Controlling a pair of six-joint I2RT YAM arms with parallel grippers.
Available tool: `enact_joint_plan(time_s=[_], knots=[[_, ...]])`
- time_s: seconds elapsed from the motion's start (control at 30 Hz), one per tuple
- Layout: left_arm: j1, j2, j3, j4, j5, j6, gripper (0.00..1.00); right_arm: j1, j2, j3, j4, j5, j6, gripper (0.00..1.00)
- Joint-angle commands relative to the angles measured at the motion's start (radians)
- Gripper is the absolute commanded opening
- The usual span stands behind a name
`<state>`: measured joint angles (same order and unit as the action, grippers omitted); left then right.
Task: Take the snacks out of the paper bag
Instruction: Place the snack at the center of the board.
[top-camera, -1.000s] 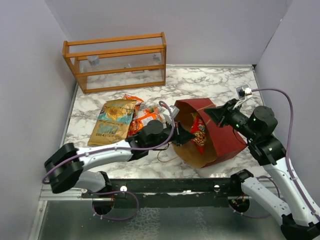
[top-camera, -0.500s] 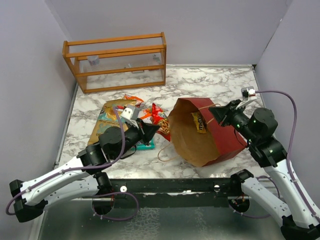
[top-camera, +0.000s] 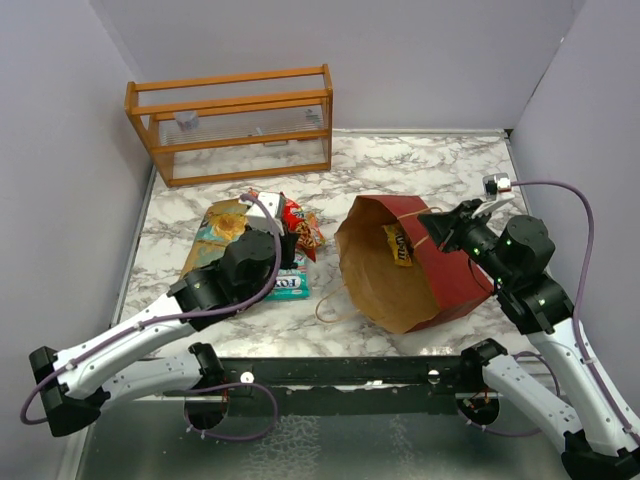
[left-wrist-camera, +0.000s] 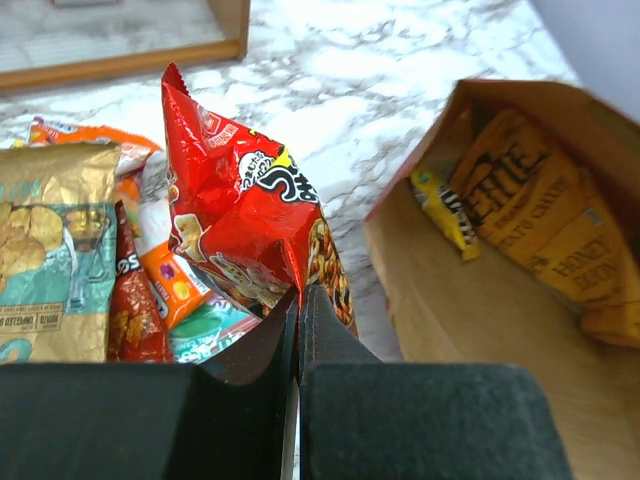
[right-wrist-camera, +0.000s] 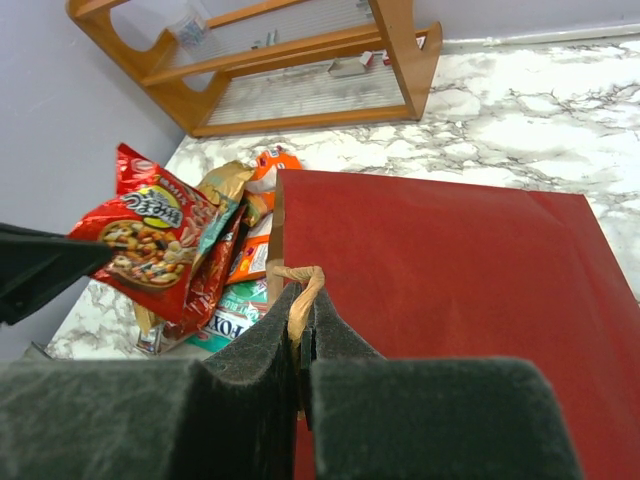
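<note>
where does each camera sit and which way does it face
Top external: above and behind the bases, looking down on the table, rack and bag; the left arm and right arm show.
Left wrist: on the left arm, facing forward past the left gripper, shut on the red packet, with the bag's mouth at right.
Right wrist: on the right arm, looking over the right gripper, shut on the bag's handle, toward the rack.
Shared: both wrist views show the red packet and bag.

Left arm (top-camera: 150, 325) and right arm (top-camera: 560, 340): white link shells, black rounded joint housings. A lilac cable (top-camera: 555, 182) loops along each arm. Left gripper (left-wrist-camera: 299, 300) and right gripper (right-wrist-camera: 305, 310): matte black, finely textured, fingers tapering to wedge tips.
</note>
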<state>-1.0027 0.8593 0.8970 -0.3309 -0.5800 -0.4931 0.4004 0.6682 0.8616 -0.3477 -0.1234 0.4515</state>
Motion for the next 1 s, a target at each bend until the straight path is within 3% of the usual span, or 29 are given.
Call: enact_joint_plan(time_s=[0.0, 0.33, 0.53, 0.67, 0.87, 0.97], knots=[[0.13, 0.047, -0.006, -0.015, 0.171, -0.03, 0.0, 0.003, -0.003, 0.005, -0.019, 0.027, 0.008, 0.02], [0.515, 0.071, 0.001, -0.012, 0.529, 0.017, 0.0, 0.003, 0.003, 0.022, -0.035, 0.03, 0.002, 0.02], [0.692, 0.072, -0.124, 0.143, 0.642, -0.035, 0.0, 0.003, 0.007, 0.017, -0.025, 0.019, 0.009, 0.02], [0.745, 0.087, -0.264, 0.223, 0.624, -0.125, 0.0, 0.002, 0.005, 0.021, -0.033, 0.016, 0.012, 0.02], [0.757, 0.043, -0.411, 0.177, 0.566, -0.27, 0.0, 0.003, -0.011, 0.034, -0.064, 0.049, -0.008, 0.02], [0.757, -0.002, -0.459, 0.158, 0.566, -0.309, 0.16, 0.003, -0.012, 0.031, -0.056, 0.051, -0.011, 0.02]])
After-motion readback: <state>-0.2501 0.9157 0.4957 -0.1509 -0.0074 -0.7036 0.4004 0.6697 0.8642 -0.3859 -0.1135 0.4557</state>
